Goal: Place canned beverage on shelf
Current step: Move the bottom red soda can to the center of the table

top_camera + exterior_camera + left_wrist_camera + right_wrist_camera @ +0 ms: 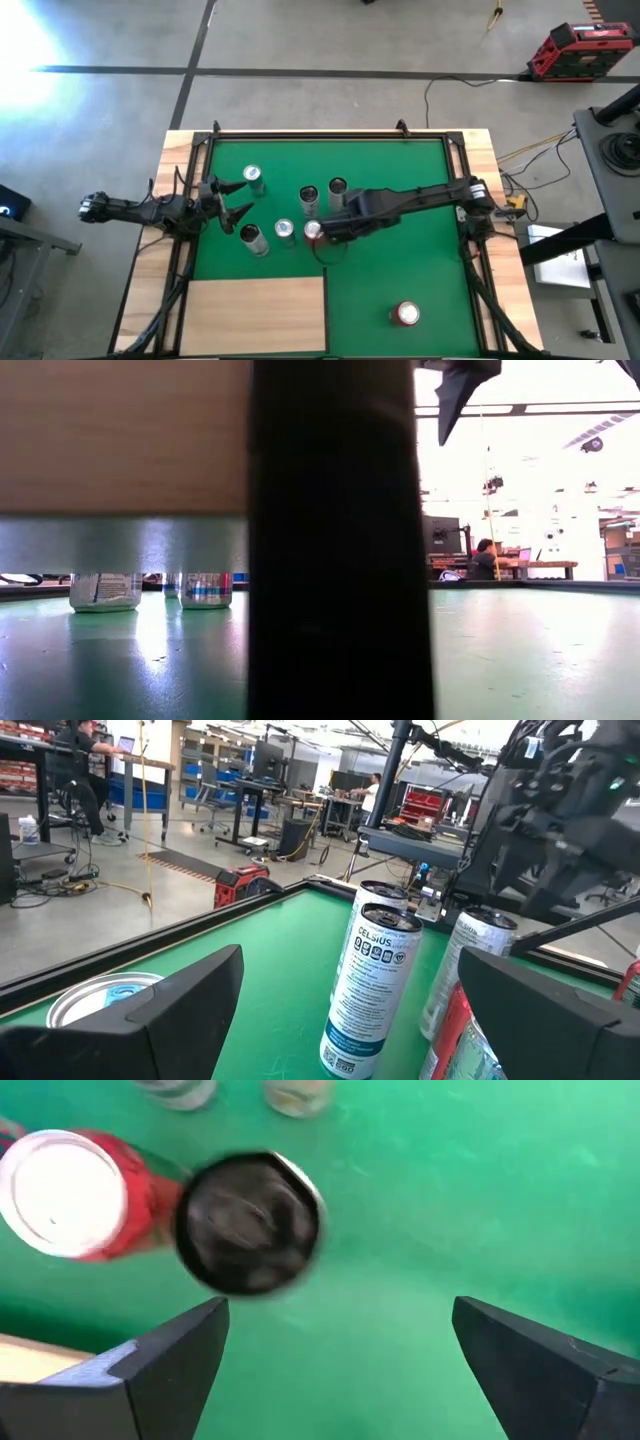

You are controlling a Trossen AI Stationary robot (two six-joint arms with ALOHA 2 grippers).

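Several drink cans stand upright on the green mat [400,200]. A red can [313,232] stands beside a silver one [285,231]. A second red can [405,314] is alone at the near right. The shelf [255,315] is a pale wood panel at the near left. My right gripper [324,230] hangs open above the red can [60,1195] and a dark-topped can [248,1220], fingers pointing down, nothing between them [340,1320]. My left gripper [236,200] waits open at the left edge, level, facing a white can [365,990] farther off.
Two more cans [308,197] [337,187] stand behind my right arm, one [253,177] at the far left and one [254,238] near my left gripper. A dark post [340,540] blocks the low view's middle. The mat's right half has free room.
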